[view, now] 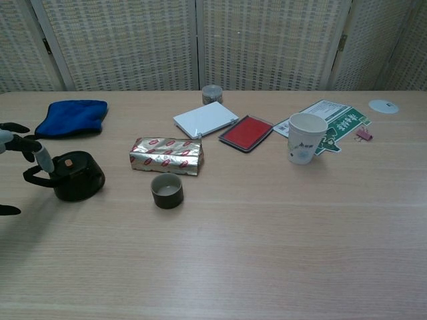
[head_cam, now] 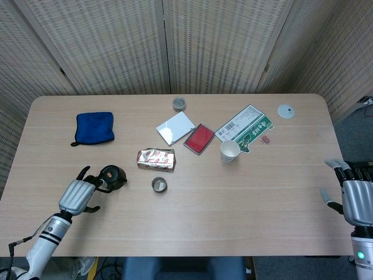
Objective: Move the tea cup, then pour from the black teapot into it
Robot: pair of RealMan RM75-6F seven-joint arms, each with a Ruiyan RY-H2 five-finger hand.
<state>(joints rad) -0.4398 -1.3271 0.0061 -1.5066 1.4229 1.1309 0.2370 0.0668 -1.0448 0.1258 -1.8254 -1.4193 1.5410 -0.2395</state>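
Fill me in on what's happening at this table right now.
The left hand sits open beside the black teapot, fingers near its handle but not gripping it. The teapot stands upright on the table, with the small tea cup to its right, in front of a foil packet. The right hand waits open at the table's far right edge, holding nothing. No pouring is under way.

Left robot hand point(head_cam: 77, 193) hovers open near the surface's point(head_cam: 245, 204) front-left corner; right robot hand point(head_cam: 355, 198) open beyond its right edge.
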